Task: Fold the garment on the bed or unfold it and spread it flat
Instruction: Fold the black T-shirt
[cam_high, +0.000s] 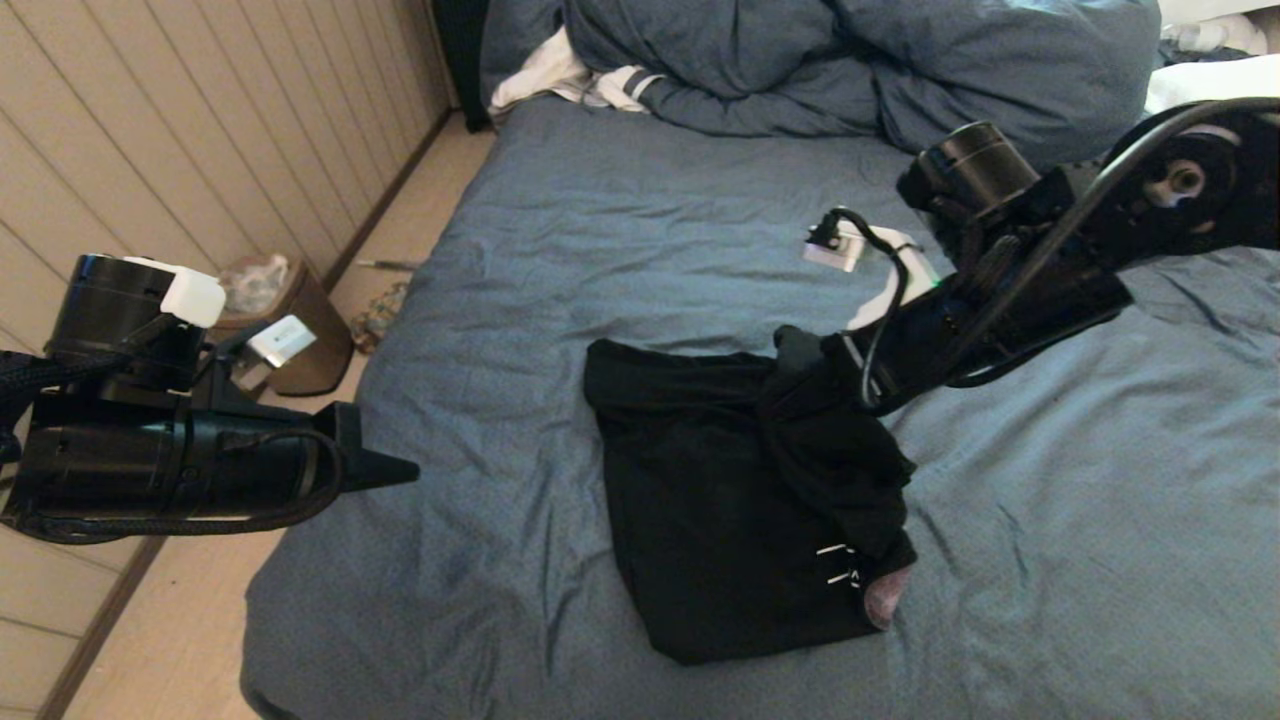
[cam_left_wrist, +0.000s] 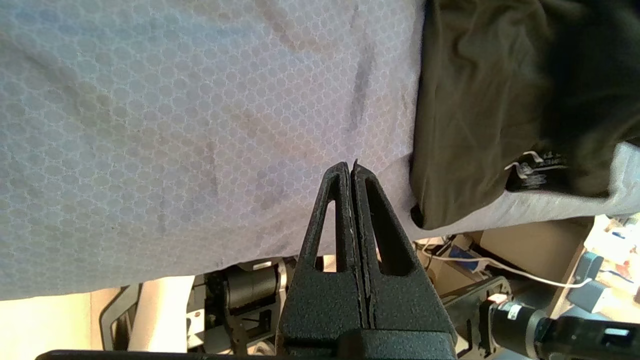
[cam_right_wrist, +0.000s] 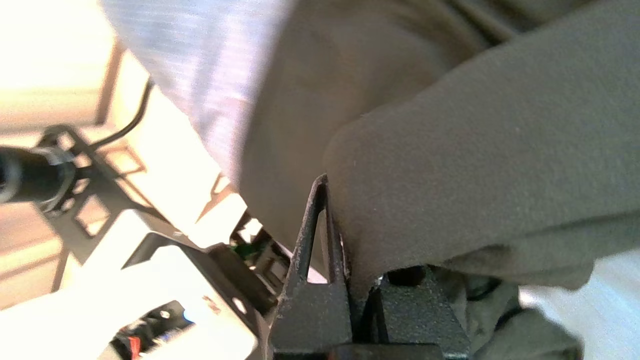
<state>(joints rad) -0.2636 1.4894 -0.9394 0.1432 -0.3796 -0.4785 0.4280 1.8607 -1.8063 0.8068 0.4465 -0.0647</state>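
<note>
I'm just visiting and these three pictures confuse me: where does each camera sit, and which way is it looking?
Head view: on the robot's head, looking forward and down at the bed; both arms show, the left pincer shut beside the bed, the right pincer shut on the black T-shirt.
Left wrist view: behind the shut left pincer, facing the sheet and the T-shirt's edge.
Right wrist view: behind the right pincer, filled by gripped T-shirt cloth.
Shared: all three show the T-shirt and the bed.
</note>
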